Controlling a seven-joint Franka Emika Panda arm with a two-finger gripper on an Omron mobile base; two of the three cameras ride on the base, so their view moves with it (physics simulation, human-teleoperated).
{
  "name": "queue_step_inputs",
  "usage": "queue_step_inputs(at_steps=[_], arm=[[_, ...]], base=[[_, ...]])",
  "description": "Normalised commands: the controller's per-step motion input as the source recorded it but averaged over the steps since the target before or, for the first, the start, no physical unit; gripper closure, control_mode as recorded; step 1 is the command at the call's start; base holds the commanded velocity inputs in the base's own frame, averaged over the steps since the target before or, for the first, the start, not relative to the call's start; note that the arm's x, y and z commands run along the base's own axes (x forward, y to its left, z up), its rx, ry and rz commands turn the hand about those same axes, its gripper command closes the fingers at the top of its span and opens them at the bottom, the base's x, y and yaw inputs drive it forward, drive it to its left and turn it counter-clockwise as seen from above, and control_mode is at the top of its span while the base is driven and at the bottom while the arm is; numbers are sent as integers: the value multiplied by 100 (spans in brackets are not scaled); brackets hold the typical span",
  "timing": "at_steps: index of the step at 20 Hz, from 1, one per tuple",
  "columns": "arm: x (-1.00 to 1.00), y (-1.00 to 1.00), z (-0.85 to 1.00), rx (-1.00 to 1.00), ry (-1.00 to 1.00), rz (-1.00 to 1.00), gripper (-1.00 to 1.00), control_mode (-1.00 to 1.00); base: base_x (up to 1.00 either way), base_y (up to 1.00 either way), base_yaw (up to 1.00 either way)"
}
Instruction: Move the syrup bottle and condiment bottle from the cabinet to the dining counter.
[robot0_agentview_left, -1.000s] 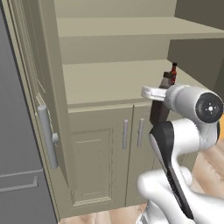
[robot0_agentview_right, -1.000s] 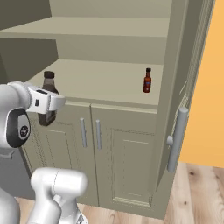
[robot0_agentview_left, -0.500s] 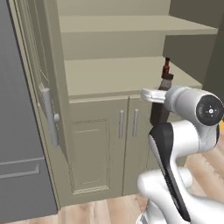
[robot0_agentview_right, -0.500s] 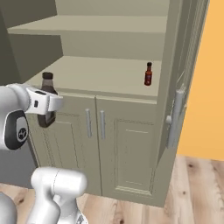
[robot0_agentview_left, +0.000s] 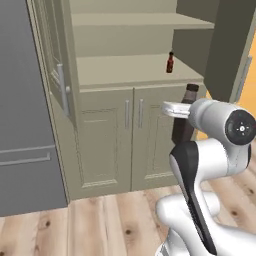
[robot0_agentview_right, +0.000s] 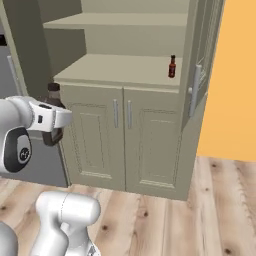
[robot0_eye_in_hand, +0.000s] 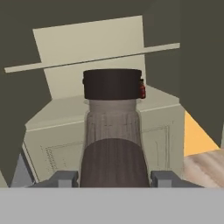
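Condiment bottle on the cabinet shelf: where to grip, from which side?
Grip the condiment bottle around its body below the narrow neck, probably from the cabinet's open front. It stands upright near the shelf's front edge, door side, nothing beside it.

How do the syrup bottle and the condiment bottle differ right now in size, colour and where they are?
Size: the syrup bottle is far bigger than the tiny, slim condiment bottle.
Colour: the syrup bottle is dark brown; the condiment bottle is red.
Place: the syrup bottle is out of the cabinet, clamped in the gripper; the condiment bottle stands on the cabinet shelf, untouched.
Both are upright, narrow-necked and dark-capped.
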Motion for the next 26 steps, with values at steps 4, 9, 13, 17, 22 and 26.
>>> queue_step_inputs(at_steps=[4, 9, 13, 17, 22, 26], arm=[[0, 0, 0, 0, 0, 0, 100, 100], [0, 0, 0, 0, 0, 0, 100, 100], [0, 0, 0, 0, 0, 0, 100, 100], [0, 0, 0, 0, 0, 0, 100, 100], [0, 0, 0, 0, 0, 0, 100, 100], [0, 0, 0, 0, 0, 0, 100, 100]], base=[[-66, 0, -2], [-35, 0, 47], [-16, 0, 92], [-9, 0, 94], [-3, 0, 92], [0, 0, 90]])
